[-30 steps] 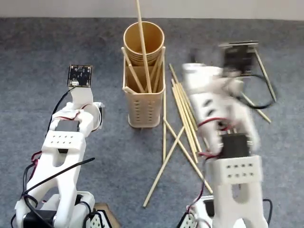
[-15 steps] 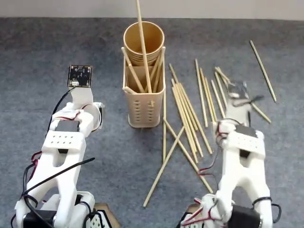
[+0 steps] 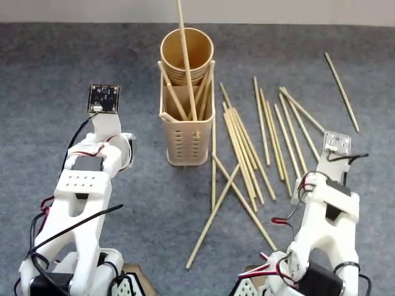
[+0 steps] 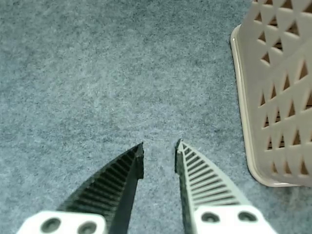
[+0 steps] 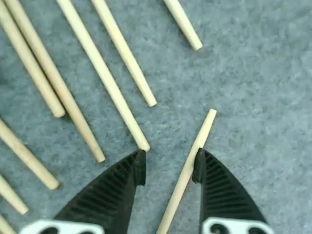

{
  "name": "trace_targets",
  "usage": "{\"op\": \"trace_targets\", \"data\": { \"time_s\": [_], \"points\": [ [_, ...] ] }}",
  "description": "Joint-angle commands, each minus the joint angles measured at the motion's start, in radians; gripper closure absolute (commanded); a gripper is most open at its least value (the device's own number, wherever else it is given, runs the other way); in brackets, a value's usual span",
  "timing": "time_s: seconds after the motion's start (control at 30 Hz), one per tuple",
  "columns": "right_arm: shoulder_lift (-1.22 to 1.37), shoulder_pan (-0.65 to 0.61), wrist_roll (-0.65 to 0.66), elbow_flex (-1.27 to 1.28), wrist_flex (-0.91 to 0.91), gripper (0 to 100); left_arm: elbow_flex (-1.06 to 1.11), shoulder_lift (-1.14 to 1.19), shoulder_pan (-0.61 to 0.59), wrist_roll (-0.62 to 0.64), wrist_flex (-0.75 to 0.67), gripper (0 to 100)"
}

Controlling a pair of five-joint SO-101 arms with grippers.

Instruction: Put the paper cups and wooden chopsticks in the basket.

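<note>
Holding its jaws slightly spread over the carpet, the left gripper (image 4: 159,146) has the basket (image 4: 273,97) of paper cups (image 3: 187,52) at its 3 o'clock, while the right gripper (image 5: 168,158), also spread, straddles one loose chopstick (image 5: 188,168) at the basket's 3 o'clock.

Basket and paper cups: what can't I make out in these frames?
High view: how many paper cups are stacked; the basket hides their sides.
High view: the tallest chopstick is cut off by the top edge.
Left wrist view: the basket's contents; the frame edge crops it.
</note>
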Motion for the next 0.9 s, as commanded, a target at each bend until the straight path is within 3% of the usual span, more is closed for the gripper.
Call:
{"op": "trace_targets", "data": {
  "time_s": [0.0,0.3,0.43,0.67,0.77,0.87],
  "points": [
    [-0.004,0.036,0.015,0.065,-0.085,83.8,-0.004,-0.021,0.015,-0.009,-0.011,86],
    [-0.004,0.059,0.074,0.108,-0.087,85.0,-0.004,-0.021,0.015,-0.009,-0.011,86],
    [-0.004,0.061,0.153,0.114,-0.084,99.8,-0.004,-0.021,0.015,-0.009,-0.011,86],
    [-0.013,0.102,0.199,0.104,-0.082,99.2,-0.004,-0.021,0.015,-0.009,-0.011,86],
    [-0.015,0.099,0.187,0.019,-0.054,99.2,-0.005,-0.021,0.015,-0.009,-0.011,86],
    [-0.015,0.065,0.083,-0.249,0.093,99.2,-0.005,-0.021,0.015,-0.009,-0.012,86]
  ]
}}
